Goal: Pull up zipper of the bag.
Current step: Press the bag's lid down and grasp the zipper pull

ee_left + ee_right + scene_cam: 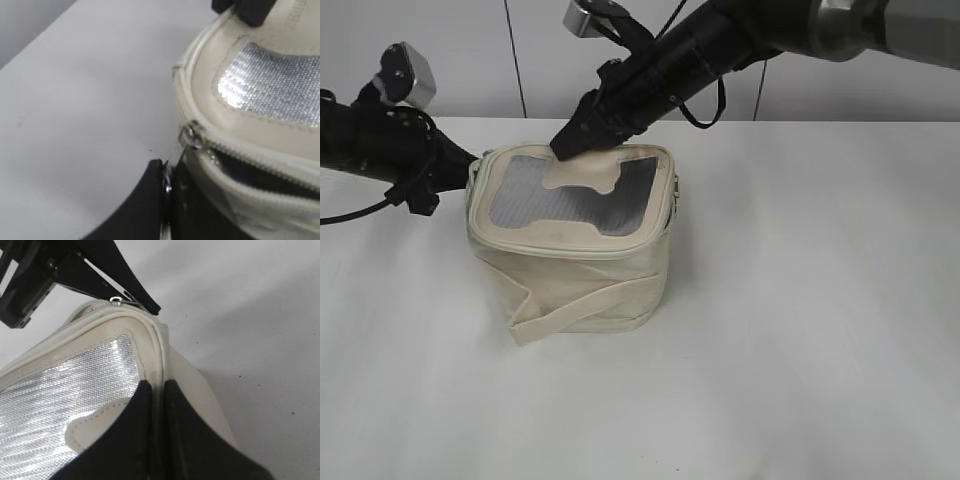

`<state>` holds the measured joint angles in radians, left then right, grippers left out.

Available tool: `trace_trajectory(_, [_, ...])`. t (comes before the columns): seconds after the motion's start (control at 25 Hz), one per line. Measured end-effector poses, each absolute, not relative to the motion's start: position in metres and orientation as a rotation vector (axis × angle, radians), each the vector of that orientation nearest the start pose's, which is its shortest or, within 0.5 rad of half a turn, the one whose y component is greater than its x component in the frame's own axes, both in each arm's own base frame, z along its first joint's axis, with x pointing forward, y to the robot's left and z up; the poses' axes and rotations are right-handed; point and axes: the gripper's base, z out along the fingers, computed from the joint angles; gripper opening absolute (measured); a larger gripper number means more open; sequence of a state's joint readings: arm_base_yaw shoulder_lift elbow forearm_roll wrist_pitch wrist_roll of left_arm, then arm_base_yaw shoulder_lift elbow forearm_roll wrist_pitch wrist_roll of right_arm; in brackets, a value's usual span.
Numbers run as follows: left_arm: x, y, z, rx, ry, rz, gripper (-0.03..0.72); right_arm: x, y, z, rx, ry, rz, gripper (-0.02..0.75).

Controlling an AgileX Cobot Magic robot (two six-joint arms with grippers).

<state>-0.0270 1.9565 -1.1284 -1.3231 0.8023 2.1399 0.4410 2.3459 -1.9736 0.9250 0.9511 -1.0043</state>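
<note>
On the left, left gripper [167,192] at the bag's [570,270] far-left corner, jaws closed, probably pinching the ring pull of the slider [190,135], though too blurred to confirm. Zipper [250,157] open past this slider, dark gap visible. Best to pull steadily along the track, not outward. On the right, right gripper [157,432] closed on the lid edge seam, holding the bag firm on the table [820,330].
</note>
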Motion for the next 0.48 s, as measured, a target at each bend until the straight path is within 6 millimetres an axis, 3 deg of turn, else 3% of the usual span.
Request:
trace_trajectory(0.28, [0.363,-0.068,0.185,1.188,2.051,-0.488,-0.004,0.436,0.272,0.191,-1.153,2.176,0.946,0.044])
trace_trajectory(0.48, [0.331,-0.061,0.186,1.090,2.147,-0.426,-0.008,0.435,0.273,0.191,-1.131,2.192,0.961,0.044])
